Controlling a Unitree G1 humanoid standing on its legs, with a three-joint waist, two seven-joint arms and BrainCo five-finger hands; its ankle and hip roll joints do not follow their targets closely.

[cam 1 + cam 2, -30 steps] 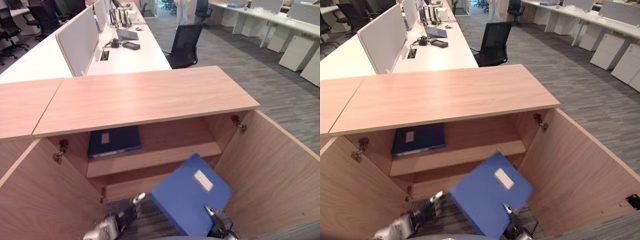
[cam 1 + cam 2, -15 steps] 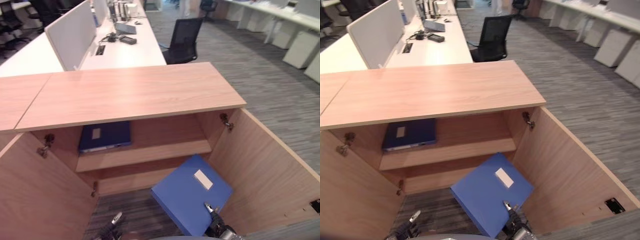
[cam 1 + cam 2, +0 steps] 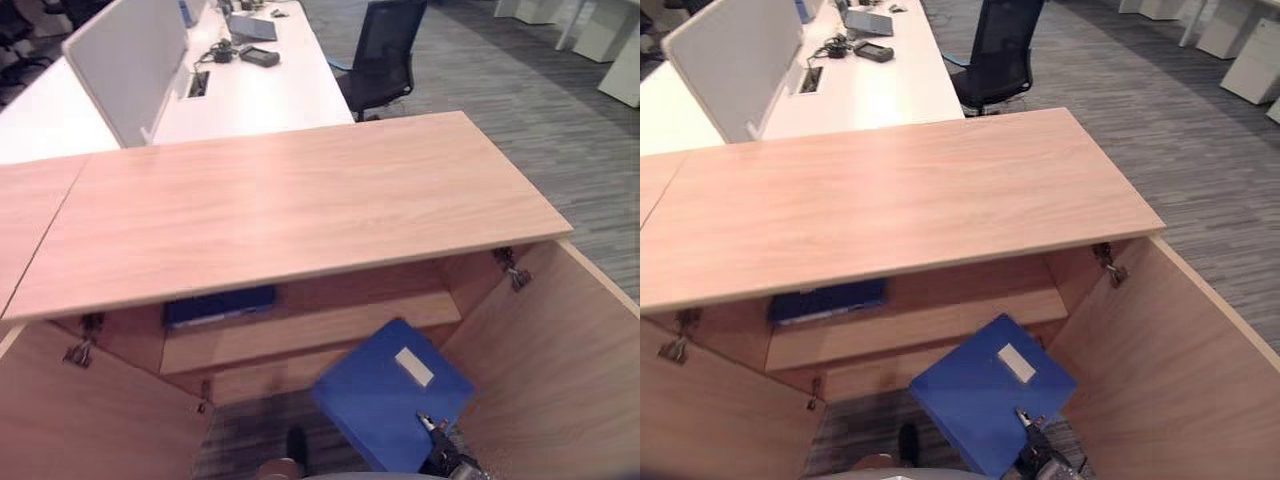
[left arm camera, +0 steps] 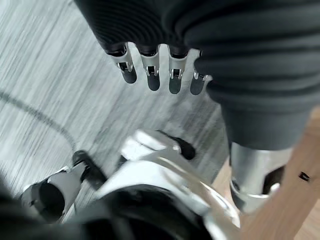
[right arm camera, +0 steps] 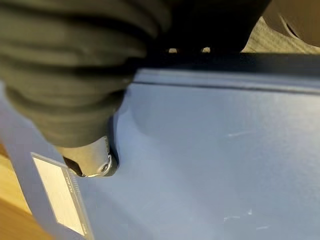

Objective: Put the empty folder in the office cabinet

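The robot's right hand (image 3: 440,455) holds a blue folder (image 3: 385,405) by its near lower edge, at the bottom of the head views. In the right wrist view, the thumb (image 5: 92,160) presses down on the folder's blue cover, with the hand's dark ribbed cover above it; the fingers are hidden behind the folder. The folder is tilted and raised in front of the open wooden cabinet (image 3: 300,215), below the level of the inner shelf (image 3: 310,330) and between the 2 open doors, nearer the right door (image 3: 560,360). A white label (image 3: 414,367) sits on the folder's cover; no writing can be read on it.

The left hand (image 4: 155,75) shows in its own wrist view, fingers straight and relaxed, holding nothing, over grey carpet (image 4: 60,85).

A 2nd, darker blue folder (image 3: 220,305) lies flat on the left of the shelf inside the cabinet. Behind the cabinet stand a white desk (image 3: 250,95) and a black office chair (image 3: 385,50).
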